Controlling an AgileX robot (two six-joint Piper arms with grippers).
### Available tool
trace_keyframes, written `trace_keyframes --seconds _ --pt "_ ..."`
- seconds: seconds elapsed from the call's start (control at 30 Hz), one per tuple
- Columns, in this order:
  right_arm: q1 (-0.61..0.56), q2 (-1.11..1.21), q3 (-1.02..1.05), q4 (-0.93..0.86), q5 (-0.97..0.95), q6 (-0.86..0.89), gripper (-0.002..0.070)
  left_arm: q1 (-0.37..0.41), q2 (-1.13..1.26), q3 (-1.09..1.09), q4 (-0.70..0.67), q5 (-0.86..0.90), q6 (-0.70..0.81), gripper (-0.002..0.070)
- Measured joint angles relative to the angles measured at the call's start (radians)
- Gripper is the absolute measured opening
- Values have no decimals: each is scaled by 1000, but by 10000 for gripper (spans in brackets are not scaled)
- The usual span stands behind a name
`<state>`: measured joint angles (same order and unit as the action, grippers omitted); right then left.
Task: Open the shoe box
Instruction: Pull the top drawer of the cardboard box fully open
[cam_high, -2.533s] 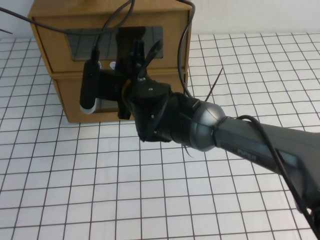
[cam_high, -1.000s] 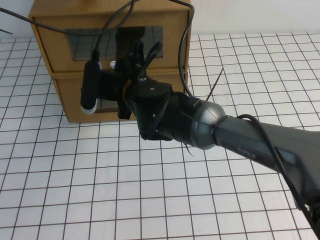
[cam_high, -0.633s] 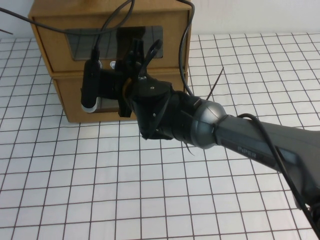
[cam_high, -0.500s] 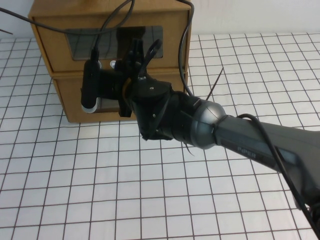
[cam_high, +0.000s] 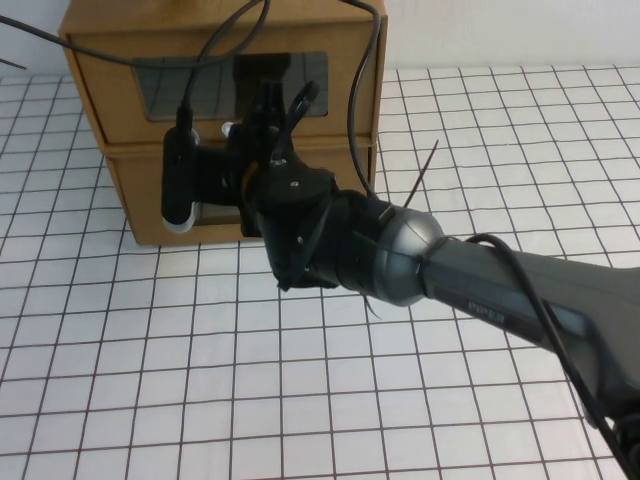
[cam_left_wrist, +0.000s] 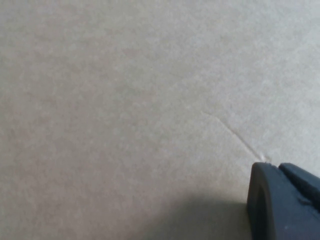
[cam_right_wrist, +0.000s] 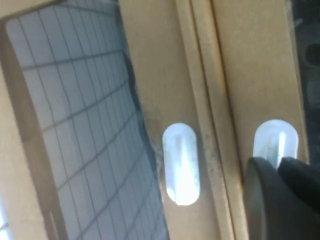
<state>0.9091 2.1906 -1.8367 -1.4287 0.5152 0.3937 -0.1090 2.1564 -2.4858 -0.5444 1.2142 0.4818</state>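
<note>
High view: right gripper (cam_high: 262, 120) nearer box (cam_high: 110, 90); left gripper (cam_left_wrist: 282, 202) by cardboard (cam_left_wrist: 125, 100).

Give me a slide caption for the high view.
Right claw at the front of the brown shoe box on the checked table; left claw off-camera, close to plain cardboard.

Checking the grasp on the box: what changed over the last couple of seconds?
The right gripper edged left along the front of the shoe boxes and closed on a white handle. The boxes have not moved and are still shut. The left gripper stays by a plain tan surface.
</note>
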Motion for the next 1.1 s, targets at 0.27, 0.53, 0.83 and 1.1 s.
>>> trace_keyframes --seconds 0.27,0.53,0.83,1.1 --pt "30 -28 4 124 51 -108 8 0 0 0 -6 0 0 -3" --pt "51 -98 59 295 77 -250 7 0 2 0 -9 0 -1 -2" --pt "113 -230 236 347 96 -261 7 0 2 0 -13 0 -4 -2" --pt "206 -383 384 432 188 -262 -5 0 2 0 -20 4 -4 -3"
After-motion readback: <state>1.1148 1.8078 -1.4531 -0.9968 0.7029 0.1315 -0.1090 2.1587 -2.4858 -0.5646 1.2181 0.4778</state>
